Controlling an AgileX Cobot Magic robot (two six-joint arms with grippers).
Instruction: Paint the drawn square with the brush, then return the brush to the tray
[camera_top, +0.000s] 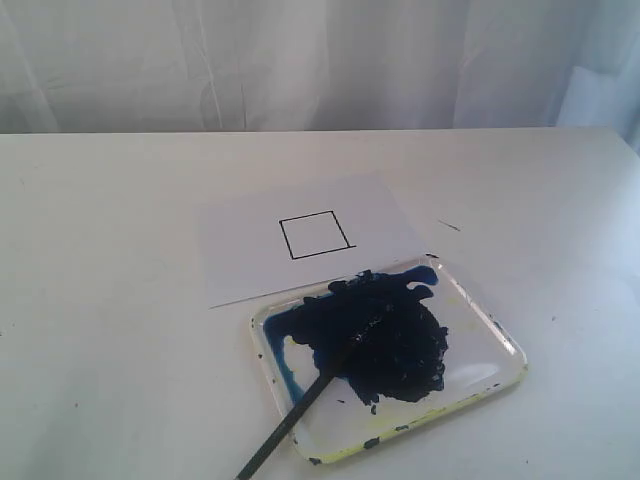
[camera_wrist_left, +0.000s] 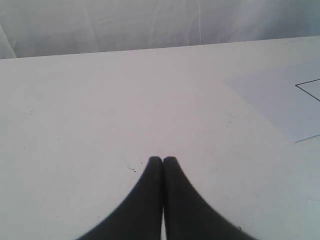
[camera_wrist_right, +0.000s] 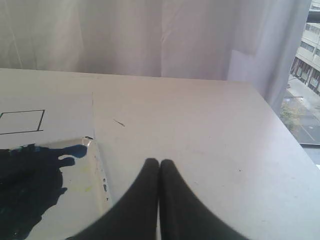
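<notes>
A thin black drawn square (camera_top: 315, 236) with a white inside sits on a white paper sheet (camera_top: 240, 260); its corner shows in the left wrist view (camera_wrist_left: 309, 89) and it is cut off by the left edge of the right wrist view (camera_wrist_right: 21, 121). The clear tray (camera_top: 490, 335) with a big dark blue paint blob (camera_top: 385, 335) lies in front of the paper. The black brush (camera_top: 290, 425) rests with its tip in the blob and its handle over the tray's near rim. My left gripper (camera_wrist_left: 162, 159) is shut, empty, over bare table. Beside the tray (camera_wrist_right: 97, 165), my right gripper (camera_wrist_right: 159, 161) is shut and empty too. Neither arm shows in the exterior view.
A white tabletop (camera_top: 100, 300) carries everything, with a white curtain (camera_top: 300, 60) behind its far edge. A small dark mark (camera_top: 449, 226) lies on the table right of the paper. A window with buildings outside (camera_wrist_right: 305, 75) shows in the right wrist view.
</notes>
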